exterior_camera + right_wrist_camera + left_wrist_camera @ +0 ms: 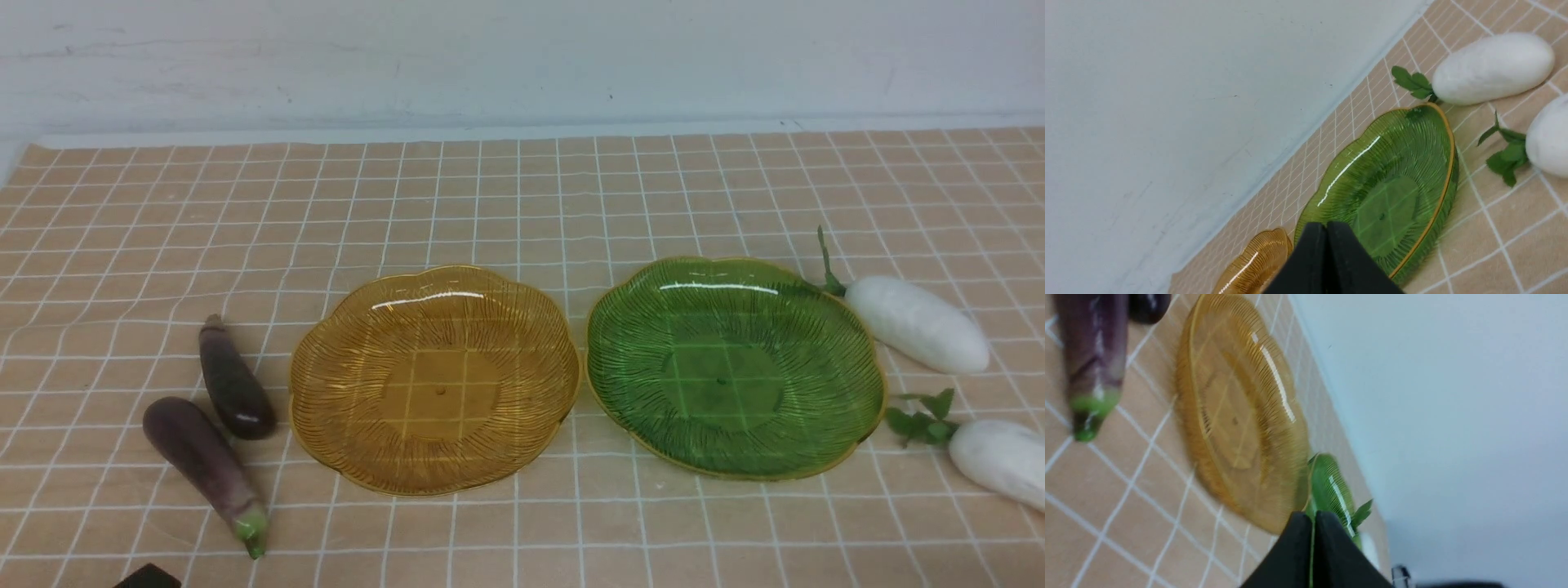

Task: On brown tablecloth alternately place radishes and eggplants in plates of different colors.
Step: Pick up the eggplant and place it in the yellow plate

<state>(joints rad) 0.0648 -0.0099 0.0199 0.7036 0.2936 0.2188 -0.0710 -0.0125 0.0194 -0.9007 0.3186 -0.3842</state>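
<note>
The brown tablecloth (522, 204) covers the table. The amber plate (433, 380) and the green plate (735, 367) sit side by side in the middle, both empty. Two eggplants lie left of the amber plate: one with a green stem tip (204, 461), and a darker one (235, 384). Two radishes lie right of the green plate: a far one (918, 324) and a near one (1000, 457). My left gripper (1313, 516) is shut and empty, well above the cloth near the green-tipped eggplant (1094, 355). My right gripper (1326, 224) is shut and empty, near the green plate (1384, 183) and the radishes (1492, 67).
A pale wall (522, 57) runs behind the cloth's far edge. A small black part of the left arm (148, 576) shows at the front view's bottom left edge. The near radish runs off the front view's right edge.
</note>
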